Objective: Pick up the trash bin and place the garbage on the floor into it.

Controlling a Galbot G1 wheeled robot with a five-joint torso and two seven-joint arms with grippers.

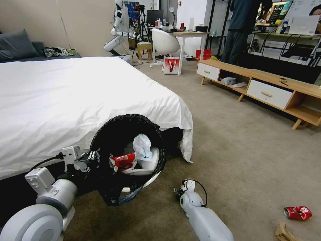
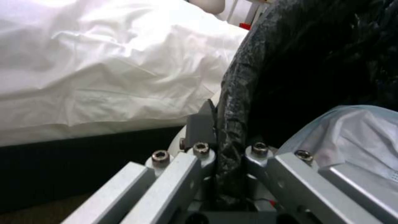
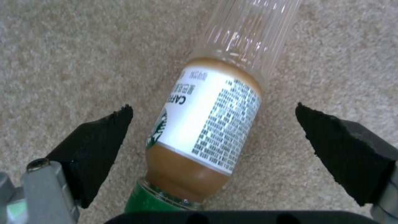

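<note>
- Two grippers were at work: the left gripper (image 2: pixel 226 137) was clamped on the black-bag-covered rim of the small round white plastic trash bin (image 1: pixel 128 155), one finger outside the rim and one inside, as the left wrist view showed.
- That bin hung off the beige-grey short-pile carpet (image 1: pixel 240 160), tilted with its mouth toward the head camera, just in front of the corner of the bed with the white sheet (image 1: pixel 67 97).
- Inside the bin lay a crumpled red-and-white wrapper (image 1: pixel 123 161), a pale blue-white crumpled tissue (image 1: pixel 143 144) and some white pieces beneath them.
- The right gripper (image 3: pixel 213 137) pointed down at the carpet with its jaws spread wide, its black triangular pads (image 3: pixel 97 146) on either side of a clear plastic bottle with a green cap and a white label (image 3: pixel 209 124), touching neither side of it.
- This bottle lay on its side on the carpet, with a brown sleeve around the cap end and the rest of it clear.
- In the head view the right arm reached down to the carpet just right of the bin.
- Farther right on the carpet lay a crushed red soda can (image 1: pixel 297 212) and, close beside it, a crumpled brown paper piece (image 1: pixel 284 232).
- A low wooden cabinet with white drawers (image 1: pixel 267 90) stood along the far right side.
</note>
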